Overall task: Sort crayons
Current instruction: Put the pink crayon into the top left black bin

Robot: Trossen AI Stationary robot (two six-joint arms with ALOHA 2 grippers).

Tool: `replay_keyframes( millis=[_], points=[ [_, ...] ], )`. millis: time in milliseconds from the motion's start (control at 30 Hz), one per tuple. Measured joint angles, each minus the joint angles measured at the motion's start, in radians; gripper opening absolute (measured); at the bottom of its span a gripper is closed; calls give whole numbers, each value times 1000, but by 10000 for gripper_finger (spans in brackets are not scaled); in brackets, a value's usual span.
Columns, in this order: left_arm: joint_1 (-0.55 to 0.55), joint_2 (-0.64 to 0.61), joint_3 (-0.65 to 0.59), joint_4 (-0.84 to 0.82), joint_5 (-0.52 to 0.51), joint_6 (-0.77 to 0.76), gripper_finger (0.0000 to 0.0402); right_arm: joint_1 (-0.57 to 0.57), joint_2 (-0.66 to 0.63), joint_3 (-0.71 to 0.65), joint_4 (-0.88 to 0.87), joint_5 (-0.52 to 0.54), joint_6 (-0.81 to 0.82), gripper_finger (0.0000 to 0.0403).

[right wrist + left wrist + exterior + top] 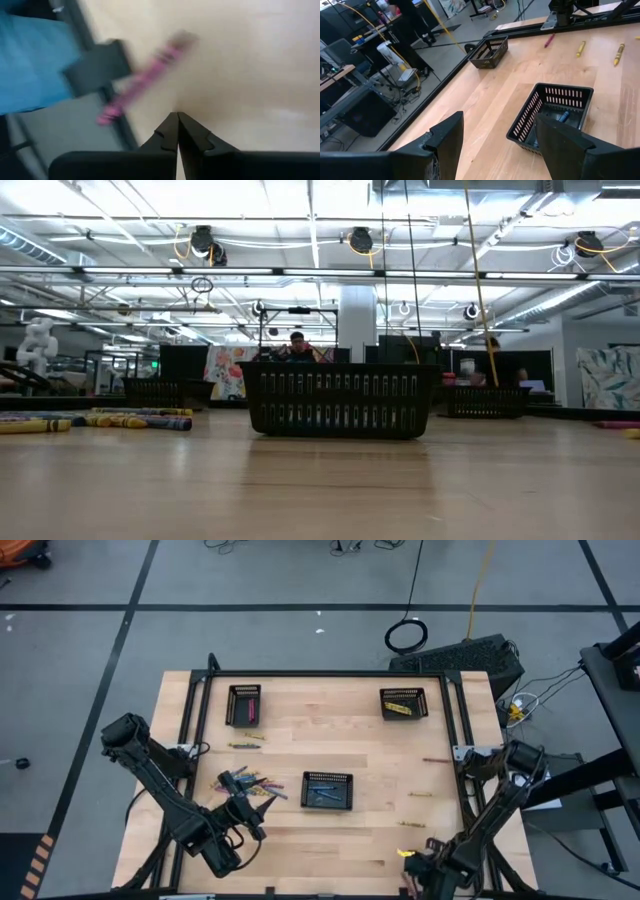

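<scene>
Several loose crayons [250, 781] lie in a heap left of the middle black tray [327, 790], which holds a blue crayon [563, 116]. The far left tray [243, 705] holds pink crayons and the far right tray [403, 703] holds yellow ones. My left gripper [263, 804] hovers open just near of the heap, pointing at the middle tray [552, 115]. My right gripper [176, 116] is shut on nothing at the table's near right corner [412, 865], pointing down. A blurred pink crayon [145, 75] lies beyond its tips by the table's black edge.
Single crayons lie on the right half: a pink one [435, 759] and yellow ones [420, 794], [410, 825], [405, 853]. Two more [245, 745] lie near the far left tray. A black frame rail [460, 710] borders the table. A person [297, 345] sits in the room behind.
</scene>
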Motion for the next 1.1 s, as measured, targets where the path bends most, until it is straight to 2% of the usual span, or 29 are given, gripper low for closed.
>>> replay_keyframes(
  millis=[200,367,567,667,867,1100],
  points=[
    [0,0,0,2,0,0,237,0,-63,-5,-202,119,56,0],
    [0,0,0,2,0,0,237,0,-132,-2,6,177,-28,0],
    [0,0,0,4,0,0,237,-21,-53,-2,258,137,-25,0],
    [0,0,0,4,0,0,237,-25,-5,-2,298,93,-6,0],
    [0,0,0,3,0,0,237,-26,25,-2,274,22,28,0],
    [0,0,0,4,1,0,237,-24,6,-2,79,17,21,0]
  ],
)
